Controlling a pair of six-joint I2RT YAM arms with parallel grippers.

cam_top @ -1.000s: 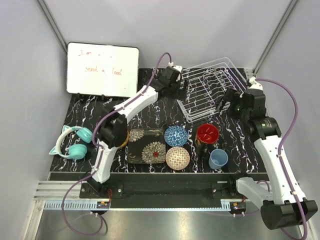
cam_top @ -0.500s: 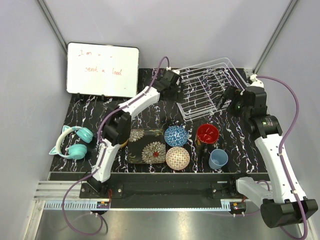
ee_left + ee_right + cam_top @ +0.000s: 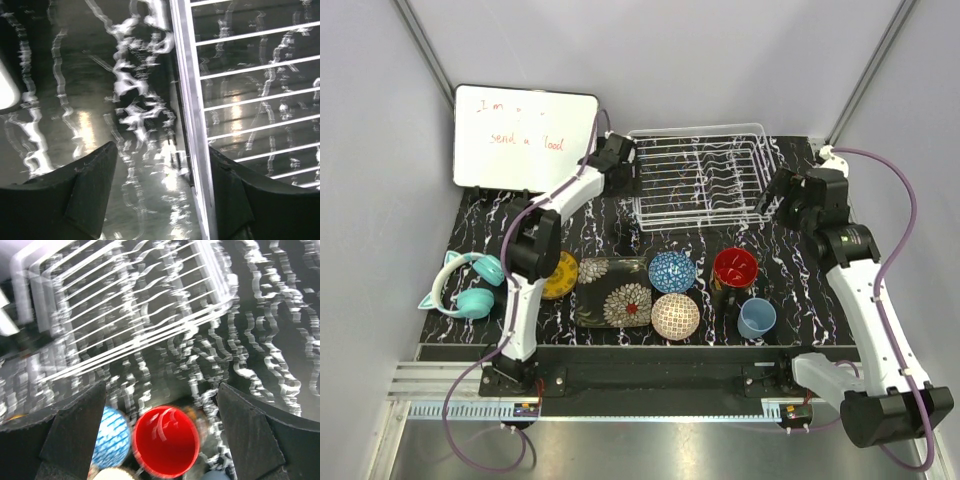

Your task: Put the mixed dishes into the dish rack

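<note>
Currently no dish is loaded. The dish rack [image 3: 700, 178] sits flat on the far middle of the worktop [image 3: 610, 225], with nothing in it. The left gripper [image 3: 162, 150] is at the rack's left end, jaws spread wide; the rack's white rim runs between its fingers, close to the right one, and is not clamped. The right gripper [image 3: 161, 386] hangs off the rack's right end, also spread and holding nothing.

All the dishes wait in a near row:
- yellow round plate [image 3: 560, 276], far left, partly under the left arm
- dark rectangular floral plate [image 3: 612, 292]
- blue patterned bowl [image 3: 672, 271], with the beige patterned bowl [image 3: 675, 316] just nearer
- black mug with red inside [image 3: 734, 268]
- light-blue cup [image 3: 757, 317], near right

My read is that the rack is still being set in place and the step in hand is gripping its left end. After that, an arm needs to swing to the near row. The mug and cup are closest to the right arm, the plates to the left.

The rack is thin white wire, an open grid with rows of upright prongs. The dishes look like glazed ceramic, probably slick. The plates lie flat and low, so they likely need a rim pinch and a tilt to stand between prongs. The bowls, mug and cup are round with open tops, so a wall grip looks easiest. The worktop is glossy black with white veining and throws back glare.
</note>
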